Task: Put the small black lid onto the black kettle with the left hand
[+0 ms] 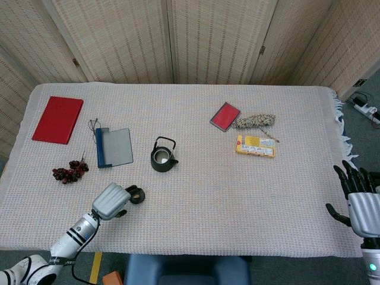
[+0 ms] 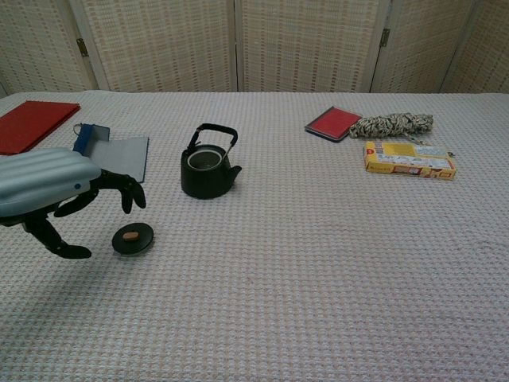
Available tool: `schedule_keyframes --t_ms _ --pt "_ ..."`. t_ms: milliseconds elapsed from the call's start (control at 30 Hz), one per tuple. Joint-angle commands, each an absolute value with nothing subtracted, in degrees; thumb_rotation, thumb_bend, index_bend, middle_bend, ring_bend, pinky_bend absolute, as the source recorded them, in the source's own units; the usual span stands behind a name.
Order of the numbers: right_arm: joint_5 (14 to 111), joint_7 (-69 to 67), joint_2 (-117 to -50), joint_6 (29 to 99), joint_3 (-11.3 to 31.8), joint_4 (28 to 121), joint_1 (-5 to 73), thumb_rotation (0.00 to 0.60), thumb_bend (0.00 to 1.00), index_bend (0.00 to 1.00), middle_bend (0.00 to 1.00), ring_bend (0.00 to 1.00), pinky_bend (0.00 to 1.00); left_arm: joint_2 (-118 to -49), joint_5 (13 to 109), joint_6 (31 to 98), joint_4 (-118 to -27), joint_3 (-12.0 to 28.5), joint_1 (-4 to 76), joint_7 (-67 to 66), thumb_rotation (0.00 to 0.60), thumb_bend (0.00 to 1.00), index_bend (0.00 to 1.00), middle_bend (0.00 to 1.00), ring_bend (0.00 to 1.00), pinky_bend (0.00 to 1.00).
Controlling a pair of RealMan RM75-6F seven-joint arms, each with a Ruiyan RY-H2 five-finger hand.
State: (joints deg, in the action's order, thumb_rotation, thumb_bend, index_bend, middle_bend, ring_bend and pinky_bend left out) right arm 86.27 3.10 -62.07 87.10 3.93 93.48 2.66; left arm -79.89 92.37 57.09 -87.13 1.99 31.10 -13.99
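Note:
The black kettle (image 1: 163, 157) (image 2: 208, 168) stands upright near the table's middle with its top uncovered and its handle up. The small black lid (image 2: 133, 238) with a tan knob lies flat on the cloth, in front of and left of the kettle. My left hand (image 1: 113, 200) (image 2: 60, 193) hovers just left of and above the lid, fingers spread and curved over it, holding nothing. In the head view the hand covers only the lid's upper left edge. My right hand (image 1: 360, 205) hangs open past the table's right front corner.
A blue folder (image 1: 113, 147), red grapes (image 1: 69, 171) and a red book (image 1: 57, 119) lie to the left. At the back right are a small red case (image 1: 225, 116), a coiled rope (image 1: 254, 121) and a yellow packet (image 1: 256, 145).

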Motion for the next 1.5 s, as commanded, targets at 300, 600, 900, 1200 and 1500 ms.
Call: schedule_keyframes --t_ms 300,600,900,1200,1500 --pt "85.8 2.5 -62.3 87.0 4.1 92.9 2.5 0.600 0.26 0.00 0.00 0.09 0.00 -83.7 87.0 54.2 -83.8 2.7 33.1 -17.6 0.600 0.15 0.25 0.24 0.75 0.90" --pt "85.4 2.1 -62.3 86.6 4.2 92.6 2.7 0.600 0.26 0.00 0.00 0.09 0.00 -85.8 83.5 52.8 -81.5 2.9 34.1 -19.8 0.600 0.15 0.26 0.24 0.75 0.90" --pt "85.4 1.5 -62.8 86.2 4.1 92.0 2.8 0.600 0.26 0.00 0.00 0.09 0.00 -86.8 81.6 51.4 -80.4 3.0 35.6 -20.2 0.600 0.21 0.29 0.24 0.76 0.90" --pt "85.1 0.6 -63.1 85.8 4.2 91.1 2.9 0.600 0.26 0.00 0.00 0.09 0.00 -88.6 81.5 51.8 -78.5 2.1 36.0 -19.7 0.600 0.21 0.31 0.27 0.76 0.90" --pt "84.8 0.2 -63.0 85.9 4.1 90.7 2.7 0.600 0.26 0.00 0.00 0.10 0.00 -90.0 81.7 52.6 -75.9 1.7 36.2 -18.2 0.600 0.21 0.37 0.31 0.76 0.90"
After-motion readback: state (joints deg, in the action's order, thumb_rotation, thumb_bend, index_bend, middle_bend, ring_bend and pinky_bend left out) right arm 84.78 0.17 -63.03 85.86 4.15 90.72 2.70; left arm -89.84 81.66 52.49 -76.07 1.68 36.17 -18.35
